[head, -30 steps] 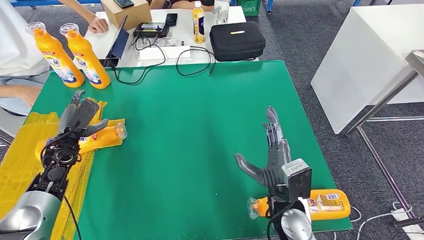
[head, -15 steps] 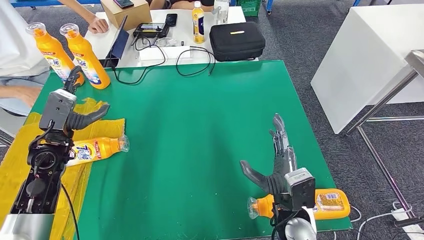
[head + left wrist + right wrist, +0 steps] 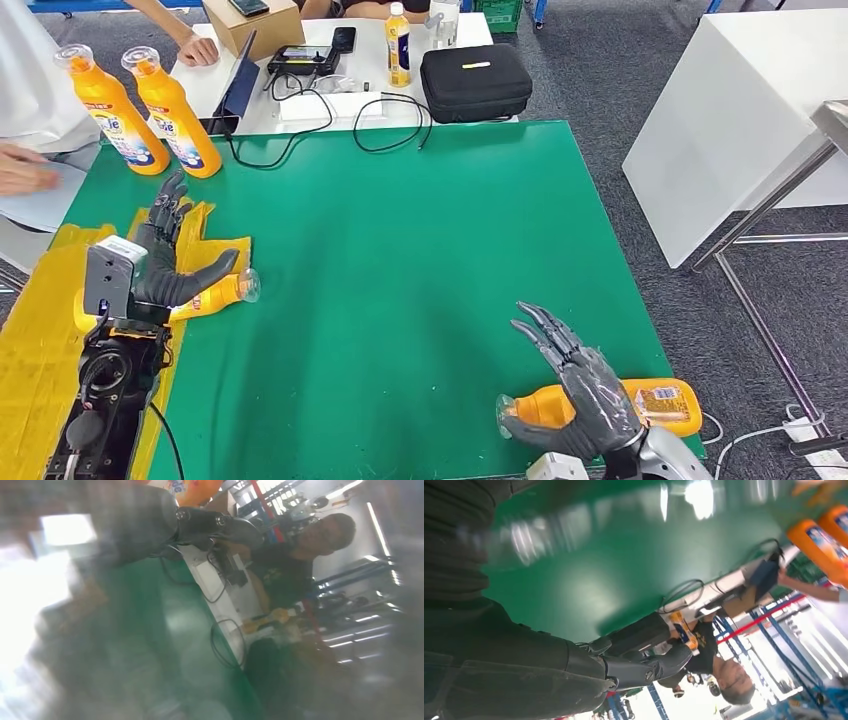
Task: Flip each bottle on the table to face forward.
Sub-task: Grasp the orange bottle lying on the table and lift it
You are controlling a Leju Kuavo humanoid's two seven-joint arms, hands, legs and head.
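Observation:
Two orange bottles stand upright at the table's far left corner, one (image 3: 105, 100) beside the other (image 3: 172, 105). A third orange bottle (image 3: 222, 291) lies on its side at the left, cap toward the table's middle. My left hand (image 3: 165, 258) is over its near end, fingers spread and thumb (image 3: 215, 266) stretched above the bottle. Another orange bottle (image 3: 660, 402) lies along the near right edge. My right hand (image 3: 578, 390) hovers over its neck end with fingers spread, holding nothing. In the right wrist view the thumb (image 3: 644, 666) sticks out over the green table top (image 3: 589, 580).
Crumpled yellow plastic (image 3: 50, 320) covers the near left of the green table (image 3: 400, 260). Behind it a white desk holds a black case (image 3: 475, 80), cables, a tablet and a small drink bottle (image 3: 398, 45). A person's hand (image 3: 25, 170) rests at the left edge.
My left hand rose from near the upright bottles to over the lying bottle. My right hand pulled toward me and turned over the bottle at the near edge.

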